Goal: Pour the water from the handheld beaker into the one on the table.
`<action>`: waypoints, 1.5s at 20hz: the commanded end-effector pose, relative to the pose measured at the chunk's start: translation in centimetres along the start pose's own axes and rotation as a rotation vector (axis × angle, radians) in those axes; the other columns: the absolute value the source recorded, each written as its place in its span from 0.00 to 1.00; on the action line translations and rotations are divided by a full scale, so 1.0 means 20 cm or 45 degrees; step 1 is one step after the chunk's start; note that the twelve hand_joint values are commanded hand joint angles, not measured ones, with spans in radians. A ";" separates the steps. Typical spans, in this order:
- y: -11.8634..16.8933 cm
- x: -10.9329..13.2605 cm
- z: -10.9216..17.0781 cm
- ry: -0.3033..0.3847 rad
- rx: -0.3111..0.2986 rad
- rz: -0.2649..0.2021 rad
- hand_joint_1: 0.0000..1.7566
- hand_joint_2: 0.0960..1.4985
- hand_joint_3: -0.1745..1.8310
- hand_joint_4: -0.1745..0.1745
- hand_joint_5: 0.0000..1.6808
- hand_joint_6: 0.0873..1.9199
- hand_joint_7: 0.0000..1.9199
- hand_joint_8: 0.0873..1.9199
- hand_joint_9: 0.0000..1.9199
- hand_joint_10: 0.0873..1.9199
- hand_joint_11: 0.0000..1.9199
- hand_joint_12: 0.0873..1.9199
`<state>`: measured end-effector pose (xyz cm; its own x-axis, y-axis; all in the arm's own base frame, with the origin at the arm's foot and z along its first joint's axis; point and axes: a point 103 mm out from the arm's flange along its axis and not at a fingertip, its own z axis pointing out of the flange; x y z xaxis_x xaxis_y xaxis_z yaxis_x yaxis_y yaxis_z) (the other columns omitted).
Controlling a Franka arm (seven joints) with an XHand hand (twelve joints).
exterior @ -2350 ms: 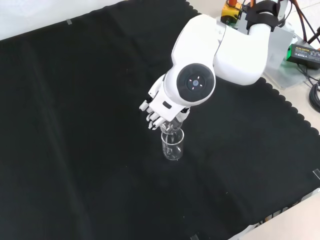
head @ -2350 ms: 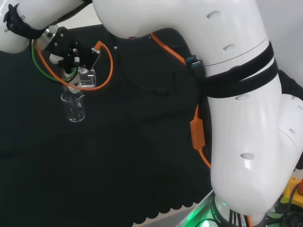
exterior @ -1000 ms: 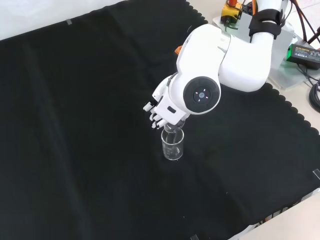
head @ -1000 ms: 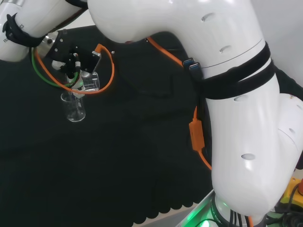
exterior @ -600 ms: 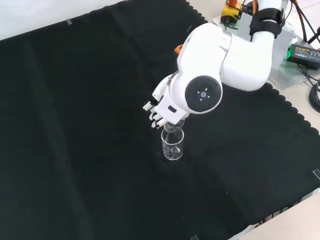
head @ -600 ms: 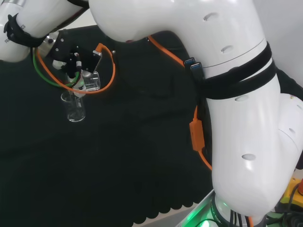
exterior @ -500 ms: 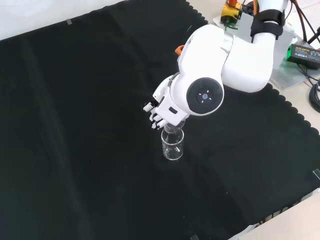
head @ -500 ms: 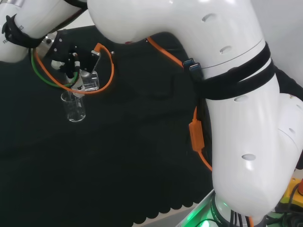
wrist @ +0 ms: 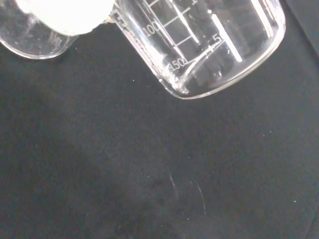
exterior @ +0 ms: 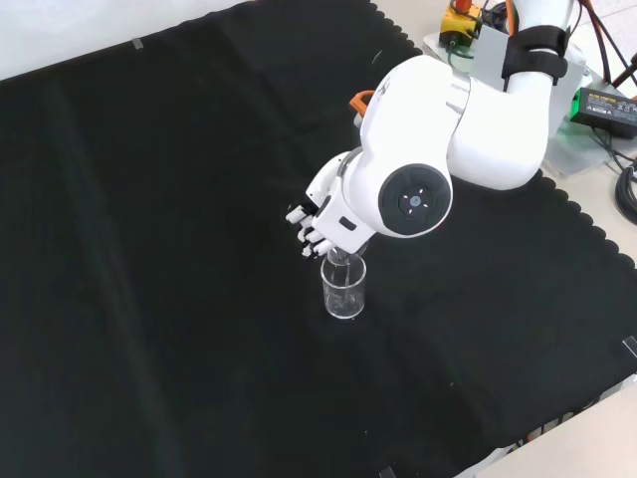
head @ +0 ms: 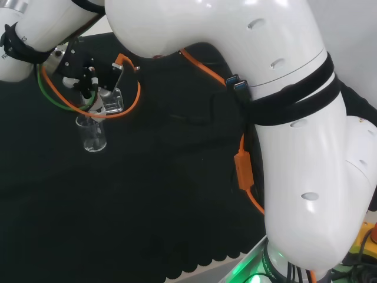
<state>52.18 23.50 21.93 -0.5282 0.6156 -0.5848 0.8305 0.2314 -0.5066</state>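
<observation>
A clear beaker (head: 94,136) stands upright on the black cloth (head: 177,194); the front view shows it (exterior: 344,290) just below the hand. My hand (head: 87,69) is shut on a second clear beaker (head: 112,101), tipped with its lip over the standing one's rim. In the front view the hand (exterior: 319,224) curls round that beaker (exterior: 338,260) under the arm's round-capped link. Close up in the wrist view, the held beaker (wrist: 209,45) shows graduation marks and lies tilted. Another clear rim (wrist: 30,42) sits beside a blurred white finger (wrist: 65,12). Water level is not readable.
Orange and green cables (head: 132,88) loop beside the hand. The arm's large white links (head: 283,118) stand at the head view's right. Boxes and cables (exterior: 597,100) lie off the cloth's scalloped edge at the front view's upper right. Bare cloth (exterior: 149,249) surrounds the beaker.
The arm's round-capped link has swung a little to the right and down in the front view. The hand and tipped beaker stay over the standing beaker, hardly shifted.
</observation>
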 end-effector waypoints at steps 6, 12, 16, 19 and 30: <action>-0.02 -0.03 0.04 -0.008 -0.013 0.014 0.71 0.78 0.00 0.14 0.51 0.58 0.58 0.50 0.59 0.56 0.50 0.45; -0.03 -0.03 0.03 -0.020 -0.009 0.015 0.71 0.78 0.00 0.14 0.51 0.58 0.58 0.50 0.59 0.56 0.50 0.45; -0.03 -0.02 0.01 -0.034 0.004 0.016 0.71 0.78 0.00 0.13 0.51 0.58 0.59 0.50 0.59 0.56 0.50 0.45; -0.04 -0.03 0.04 -0.017 -0.008 0.020 0.71 0.78 0.00 0.14 0.51 0.58 0.59 0.50 0.59 0.56 0.50 0.45; -0.03 -0.03 -0.01 -0.046 0.008 0.027 0.71 0.78 0.00 0.13 0.51 0.58 0.59 0.50 0.59 0.56 0.50 0.45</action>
<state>51.76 22.38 22.23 -0.5194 0.6043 -0.6042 0.8382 0.2227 -0.4978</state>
